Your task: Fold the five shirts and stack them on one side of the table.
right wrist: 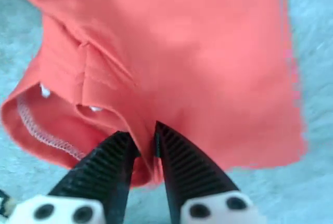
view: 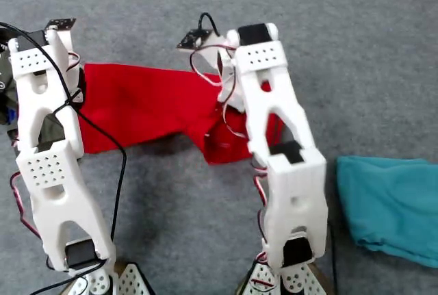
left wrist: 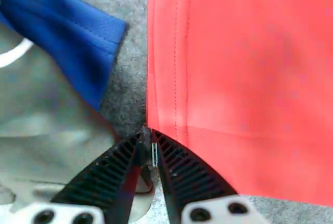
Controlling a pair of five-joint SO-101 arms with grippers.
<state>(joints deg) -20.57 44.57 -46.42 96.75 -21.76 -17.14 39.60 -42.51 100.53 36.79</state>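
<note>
Bright even light from above, soft faint shadows

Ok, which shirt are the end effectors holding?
The red shirt, pinched by the right end effector only. The teal shirt lies apart, untouched; the blue shirt lies loose beside the red one.

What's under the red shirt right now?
The red shirt lies on the grey table cover, which shows along its visible edges. Anything beneath its middle is hidden by the cloth itself.
</note>
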